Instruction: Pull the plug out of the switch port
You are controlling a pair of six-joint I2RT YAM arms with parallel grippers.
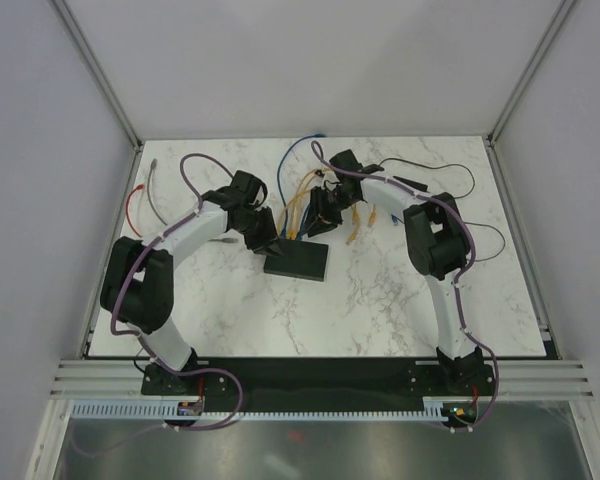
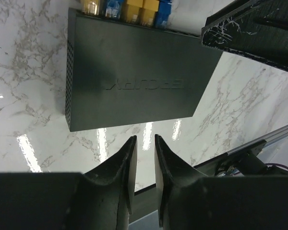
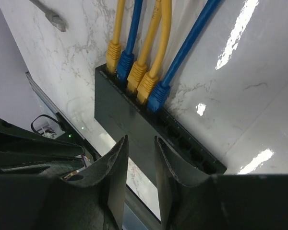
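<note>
Lying flat, the switch (image 1: 298, 262) runs left to right, ports (image 3: 182, 140) facing away; left hand (image 2: 145, 140) and right hand (image 3: 140, 140) parted, empty.

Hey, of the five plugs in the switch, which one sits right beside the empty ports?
The blue plug at the end of the row. The other blue plug sits between yellow plugs.

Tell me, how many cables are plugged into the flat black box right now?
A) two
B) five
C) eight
B: the right wrist view shows three yellow plugs and two blue plugs seated side by side along one edge of the switch, with the ports next to them left empty.
</note>
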